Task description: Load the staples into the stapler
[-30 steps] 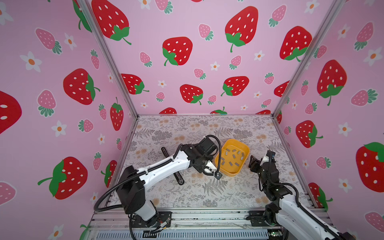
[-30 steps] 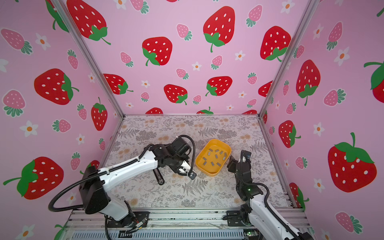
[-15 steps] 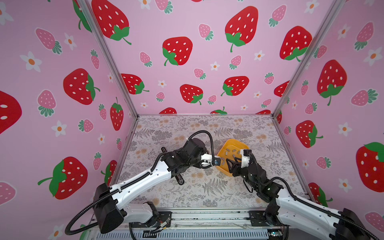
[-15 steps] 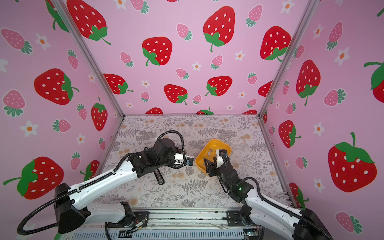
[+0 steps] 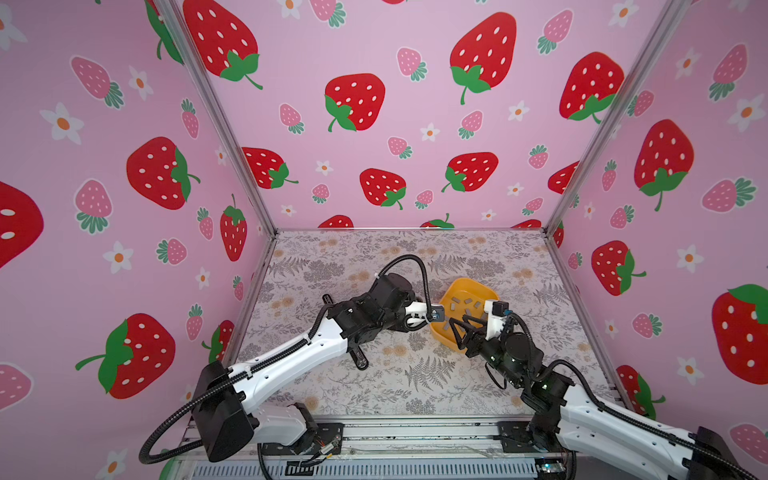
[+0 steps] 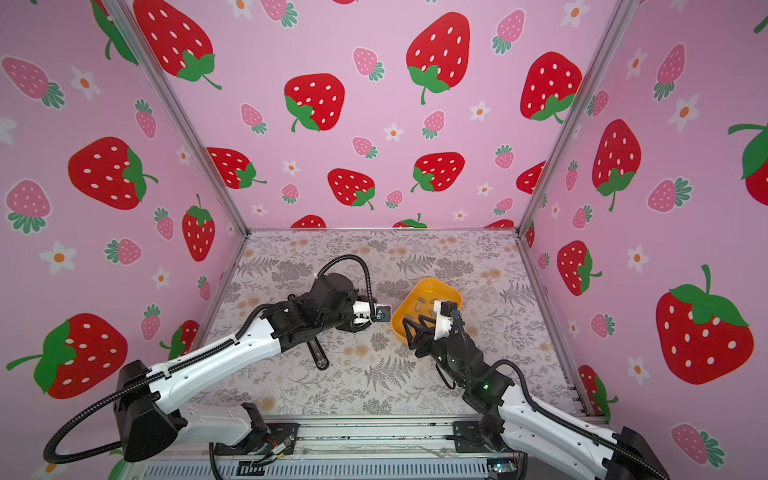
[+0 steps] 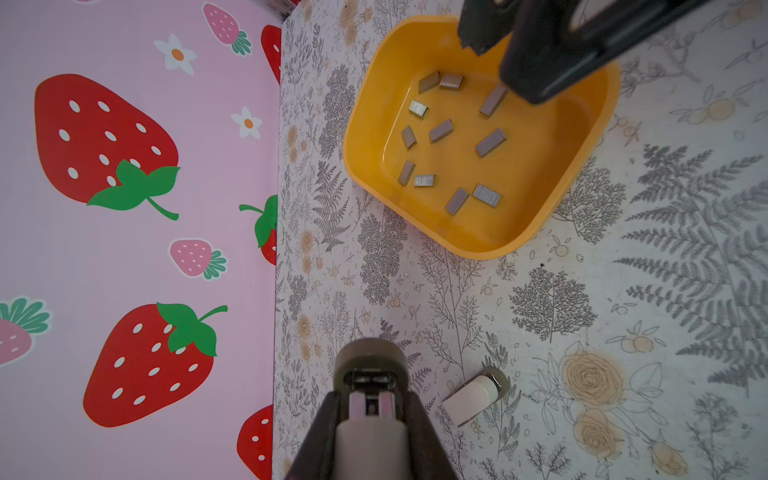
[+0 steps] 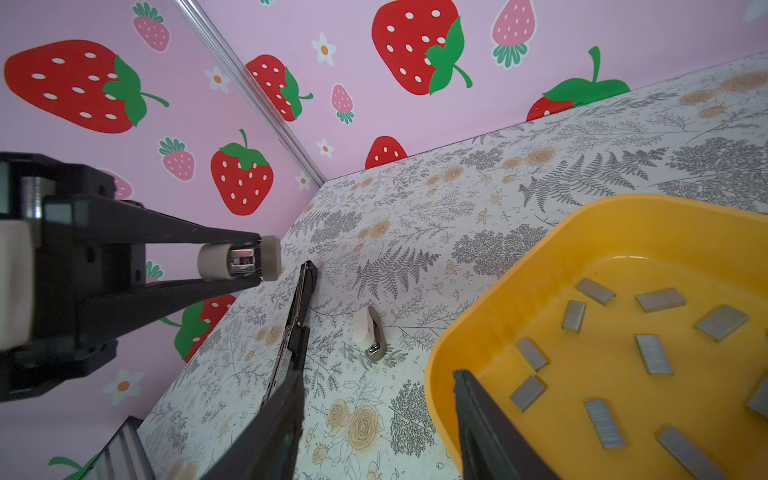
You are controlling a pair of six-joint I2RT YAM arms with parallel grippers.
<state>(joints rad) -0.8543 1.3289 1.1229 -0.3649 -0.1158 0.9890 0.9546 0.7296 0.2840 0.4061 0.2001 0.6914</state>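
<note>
Several small grey staples [image 7: 490,142] [image 8: 654,354] lie loose in a yellow tray [image 5: 446,332] [image 6: 401,328]. The black stapler [image 8: 299,309] lies opened flat on the table, its ends poking out from under the left arm in both top views [image 5: 360,360] [image 6: 320,358]. My left gripper [image 8: 259,261] [image 7: 370,386] hovers left of the tray, shut on a small beige and metal piece. My right gripper [image 5: 457,319] [image 8: 376,374] is open, held well above the tray's near-left side, pointing nearly level toward the left gripper, holding nothing.
A second small white and metal piece [image 7: 473,395] [image 8: 369,330] lies on the floral table between the stapler and the tray. Pink strawberry walls [image 5: 374,124] close in the back and both sides. The tray sits right of centre.
The right arm has swung in from the right side to well above the tray's near-left side. The left arm has risen, its gripper still shut beside the tray.
</note>
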